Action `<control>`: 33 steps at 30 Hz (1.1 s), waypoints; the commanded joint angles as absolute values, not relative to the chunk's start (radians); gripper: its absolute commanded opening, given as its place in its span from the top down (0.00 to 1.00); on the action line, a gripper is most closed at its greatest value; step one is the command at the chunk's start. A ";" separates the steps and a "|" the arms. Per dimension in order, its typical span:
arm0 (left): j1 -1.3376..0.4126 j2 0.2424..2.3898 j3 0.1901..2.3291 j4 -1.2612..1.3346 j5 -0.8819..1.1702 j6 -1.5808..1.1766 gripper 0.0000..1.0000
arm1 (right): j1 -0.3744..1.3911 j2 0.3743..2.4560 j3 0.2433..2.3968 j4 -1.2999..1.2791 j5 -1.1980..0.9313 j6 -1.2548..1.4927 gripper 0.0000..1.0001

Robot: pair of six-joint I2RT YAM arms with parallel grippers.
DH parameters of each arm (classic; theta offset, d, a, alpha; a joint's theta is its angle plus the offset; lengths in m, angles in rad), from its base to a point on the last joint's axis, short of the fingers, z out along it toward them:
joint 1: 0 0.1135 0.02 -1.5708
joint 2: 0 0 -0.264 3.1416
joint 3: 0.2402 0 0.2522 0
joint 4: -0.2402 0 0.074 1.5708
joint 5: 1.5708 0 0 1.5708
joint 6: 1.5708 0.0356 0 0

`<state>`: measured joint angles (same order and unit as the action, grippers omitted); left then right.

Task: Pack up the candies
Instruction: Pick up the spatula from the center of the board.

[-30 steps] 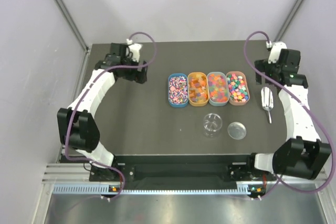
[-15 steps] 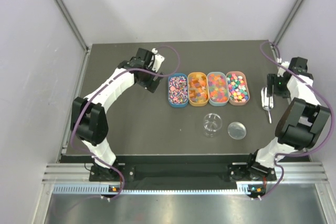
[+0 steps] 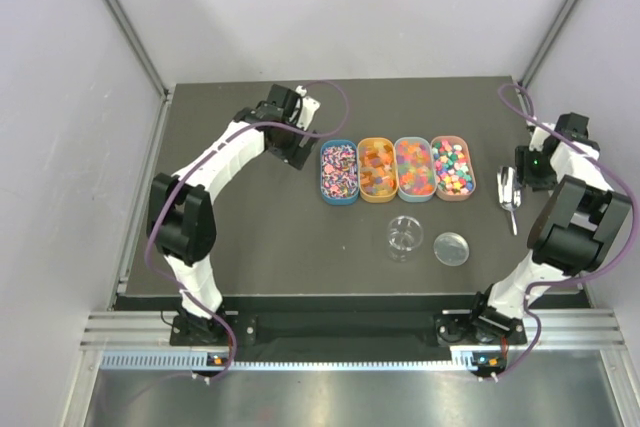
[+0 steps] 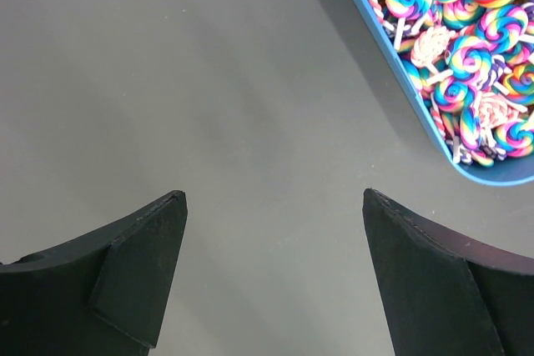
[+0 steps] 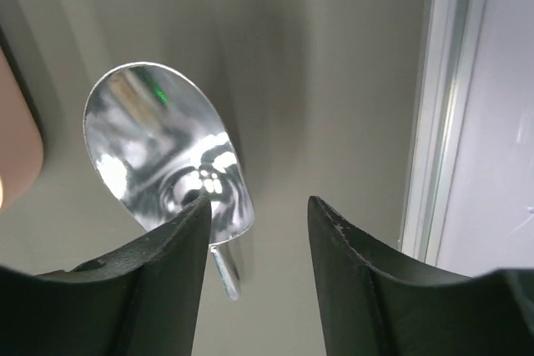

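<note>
The candies fill a row of oval trays at mid-table: pink-black-white bits (image 3: 339, 169), orange-yellow gummies (image 3: 377, 167), rainbow gummies (image 3: 415, 167) and multicoloured pieces (image 3: 453, 166). My left gripper (image 3: 302, 154) hovers open just left of the blue tray (image 4: 399, 89), whose swirled candies (image 4: 467, 56) show at upper right; nothing is between its jaws (image 4: 274, 193). My right gripper (image 3: 527, 175) hangs over the silver scoop (image 3: 508, 193). In the right wrist view its jaws (image 5: 259, 199) stand apart, with the scoop's bowl (image 5: 163, 152) ahead and its thin handle (image 5: 225, 277) beside the left finger.
A clear round jar (image 3: 403, 235) stands in front of the trays with its lid (image 3: 451, 248) lying to its right. The table's right edge and metal rail (image 5: 425, 122) run close beside the right gripper.
The left arm has swung in towards the blue tray. The right arm has moved towards the front of the table and down over the scoop, and its jaws have narrowed.
</note>
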<state>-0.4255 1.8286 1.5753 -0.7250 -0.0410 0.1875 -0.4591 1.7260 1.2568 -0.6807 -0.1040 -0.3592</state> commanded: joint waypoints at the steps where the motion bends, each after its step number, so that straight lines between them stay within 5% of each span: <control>1: -0.433 1.853 1.629 -0.732 -0.021 0.178 0.09 | -0.468 1.720 1.244 -0.666 -0.144 -0.374 0.52; 18: -0.439 1.924 1.704 -0.750 -0.043 0.190 0.09 | -0.474 1.792 1.242 -0.680 -0.201 -0.394 0.78; 23: -0.440 1.940 1.733 -0.759 -0.040 0.193 0.10 | -0.474 1.787 1.253 -0.692 -0.190 -0.403 1.00; 33: -0.459 1.895 1.830 -0.743 0.130 0.187 0.05 | -0.454 1.599 1.442 -0.915 -0.276 -0.505 1.00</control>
